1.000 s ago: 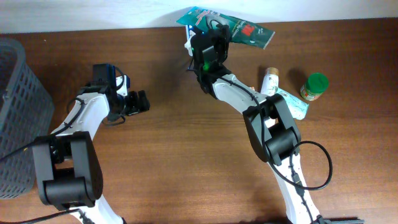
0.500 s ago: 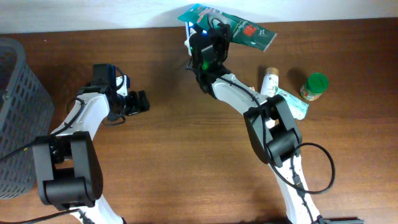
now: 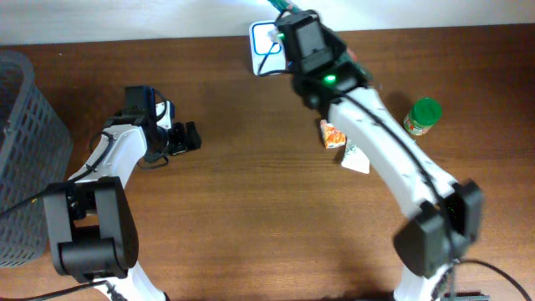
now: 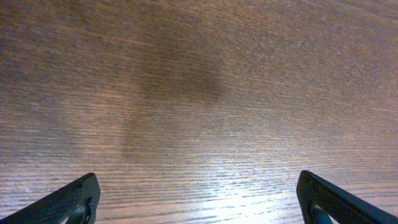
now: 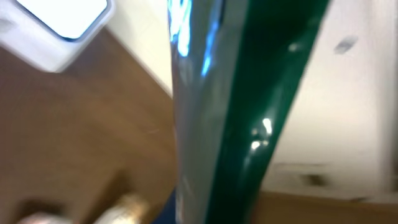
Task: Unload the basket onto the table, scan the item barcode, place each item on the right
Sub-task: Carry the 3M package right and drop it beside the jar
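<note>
Nearest me, left gripper (image 3: 185, 138) sits low over bare table (image 4: 199, 93), jaws wide, nothing in them, well apart from the action. Mid-table on the right: a small orange pack, a white tube, a green-lid jar (image 3: 422, 115), none touched.

Further out, right arm is raised, and right gripper (image 3: 292, 18) is at the far edge, clamped shut on the green packet (image 5: 217, 124). Own fingers don't show in the wrist view. The packet fills it, seen edge-on, long axis running top to bottom of the frame. From overhead it's mostly hidden under the gripper.

Scanner (image 3: 265, 38), the white pad at the far edge, lies just beside the gripper on its left, apart from the packet. In the wrist view it's off in the upper left corner, not facing the packet's flat side. My guess: packet is being carried right, away from the scanner, to be put down. Can't tell which face has the barcode. Right arm is far nearer.
</note>
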Action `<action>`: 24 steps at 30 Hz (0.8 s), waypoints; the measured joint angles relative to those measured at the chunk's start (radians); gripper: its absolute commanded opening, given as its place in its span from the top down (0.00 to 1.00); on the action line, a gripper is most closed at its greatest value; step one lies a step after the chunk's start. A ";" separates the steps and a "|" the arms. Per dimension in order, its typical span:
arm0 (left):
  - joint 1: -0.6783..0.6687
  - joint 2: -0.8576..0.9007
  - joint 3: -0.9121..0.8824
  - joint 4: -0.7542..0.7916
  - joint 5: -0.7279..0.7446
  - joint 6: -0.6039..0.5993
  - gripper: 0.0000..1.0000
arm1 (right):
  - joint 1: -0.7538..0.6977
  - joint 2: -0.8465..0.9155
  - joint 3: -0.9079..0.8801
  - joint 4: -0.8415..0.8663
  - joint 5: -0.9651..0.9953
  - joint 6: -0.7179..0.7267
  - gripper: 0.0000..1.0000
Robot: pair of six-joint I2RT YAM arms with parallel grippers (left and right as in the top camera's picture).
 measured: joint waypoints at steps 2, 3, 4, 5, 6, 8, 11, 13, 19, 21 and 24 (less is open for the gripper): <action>0.000 0.000 0.000 0.000 0.000 0.000 0.01 | -0.040 -0.061 0.002 -0.090 -0.106 0.099 0.96; 0.000 0.000 0.000 -0.001 0.000 0.000 0.01 | -0.064 -0.089 0.002 -0.149 -0.154 0.140 0.96; 0.000 0.000 0.000 0.000 0.000 0.000 0.01 | -0.101 -0.119 0.002 -0.219 -0.207 0.173 0.96; 0.000 0.000 0.000 0.000 0.000 0.000 0.01 | -0.131 -0.135 0.003 -0.258 -0.241 0.194 0.96; 0.000 0.000 0.000 0.000 0.000 0.000 0.01 | -0.161 -0.146 0.005 -0.311 -0.272 0.217 0.96; 0.000 0.000 0.000 -0.002 0.000 0.000 0.01 | -0.215 -0.150 0.005 -0.407 -0.319 0.242 0.96; 0.000 0.000 0.000 0.000 0.000 0.000 0.01 | -0.289 -0.135 -0.002 -0.521 -0.391 0.266 0.96; 0.000 0.000 0.000 0.000 0.000 0.000 0.01 | -0.335 -0.119 -0.009 -0.550 -0.435 0.275 0.96; 0.000 0.000 0.000 0.000 -0.001 0.000 0.01 | -0.451 -0.072 -0.088 -0.563 -0.501 0.309 0.57; 0.000 0.000 0.000 0.000 0.000 0.000 0.01 | -0.476 -0.060 -0.099 -0.563 -0.509 0.324 0.42; 0.000 0.000 0.000 0.000 0.000 0.000 0.01 | -0.504 -0.057 -0.103 -0.563 -0.512 0.330 0.33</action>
